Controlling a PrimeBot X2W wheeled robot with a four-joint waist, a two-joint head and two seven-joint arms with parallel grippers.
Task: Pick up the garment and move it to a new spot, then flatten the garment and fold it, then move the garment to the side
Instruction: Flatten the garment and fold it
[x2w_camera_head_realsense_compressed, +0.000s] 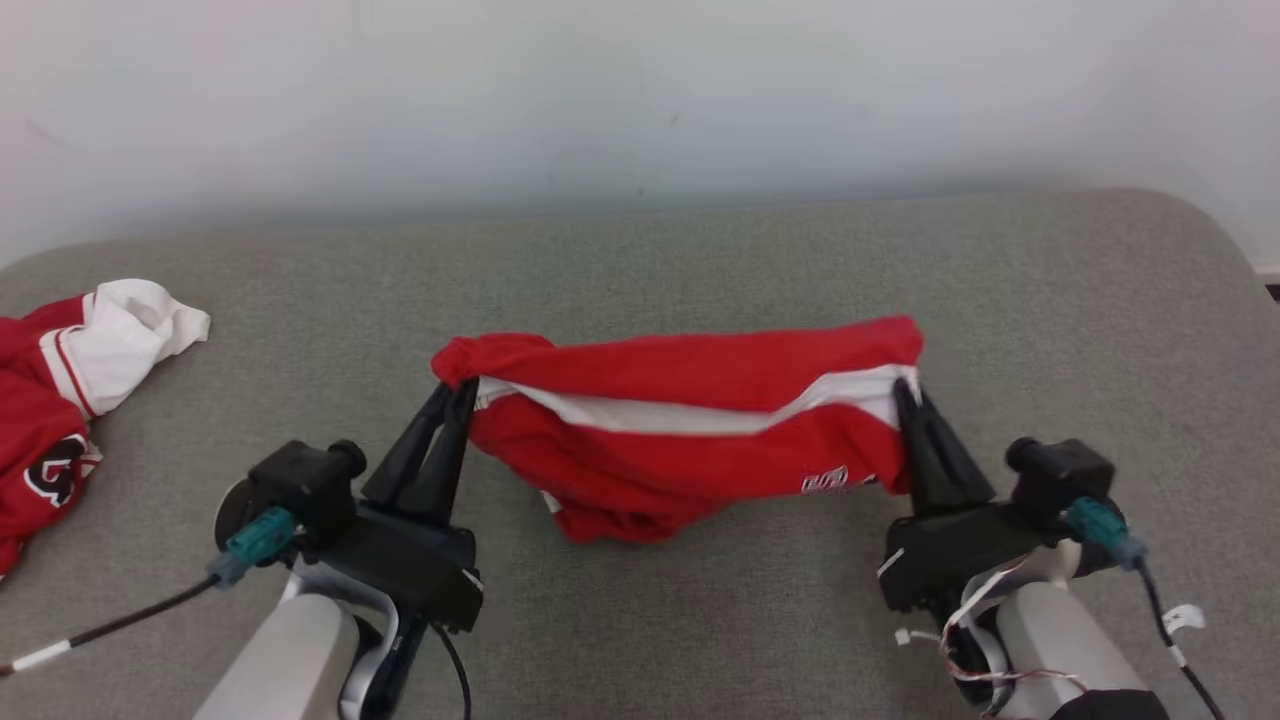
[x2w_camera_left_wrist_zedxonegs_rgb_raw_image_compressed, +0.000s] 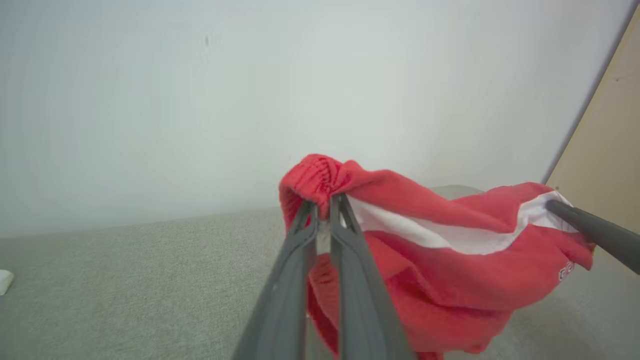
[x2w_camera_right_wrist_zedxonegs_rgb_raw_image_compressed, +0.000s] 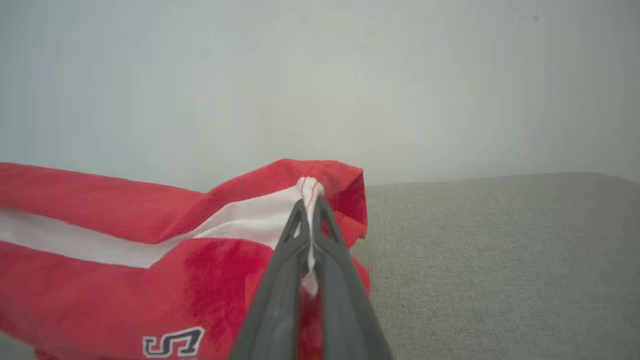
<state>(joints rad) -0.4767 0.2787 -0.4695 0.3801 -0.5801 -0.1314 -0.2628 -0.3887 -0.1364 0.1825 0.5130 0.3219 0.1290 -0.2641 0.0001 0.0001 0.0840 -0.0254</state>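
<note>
We see soft, even, fairly bright light throughout, leaving the pale wall (x2w_camera_head_realsense_compressed: 640, 90) flat and washed. Under the lifted red garment (x2w_camera_head_realsense_compressed: 690, 420) we find only a faint, diffuse shadow on the grey padded surface (x2w_camera_head_realsense_compressed: 700, 260). In the wrist views the left tool (x2w_camera_left_wrist_zedxonegs_rgb_raw_image_compressed: 323, 202) and right tool (x2w_camera_right_wrist_zedxonegs_rgb_raw_image_compressed: 311, 200) look soft and blurred close to the lens.

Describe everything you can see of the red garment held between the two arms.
The red garment looks like soft fleecy fabric, with a white band running lengthwise between its red panels and a small logo near its right end. It is bunched and hangs stretched sideways, the left pincer shut on its gathered left corner, the right pincer shut on the white edge. Its lower folds sag toward the grey cushion; contact there is unclear.
</note>
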